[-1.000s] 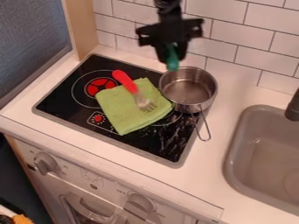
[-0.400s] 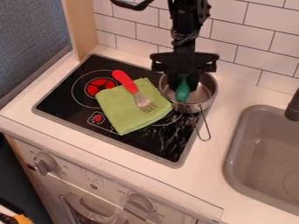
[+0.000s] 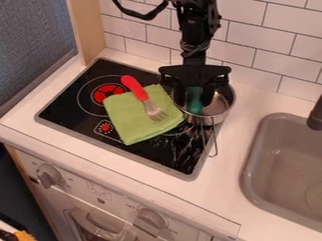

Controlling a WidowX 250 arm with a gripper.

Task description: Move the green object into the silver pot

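The black two-finger gripper (image 3: 196,97) hangs low in the silver metal pot (image 3: 220,117), likely to lay the elongated green object (image 3: 196,107) inside; whether it pinches or has freed it, I cannot tell. It hides the object's top; contact with the pot's floor is unclear.

The object (image 3: 195,104) is green, pot (image 3: 217,117) silver, cloth (image 3: 133,123) lime, fork handle (image 3: 133,86) red.

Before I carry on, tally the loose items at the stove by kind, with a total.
Pot, silver: 1
Fork, red-handled: 1
Cloth, light green: 1
Dark green object, exact kind unclear: 1
Total: 4
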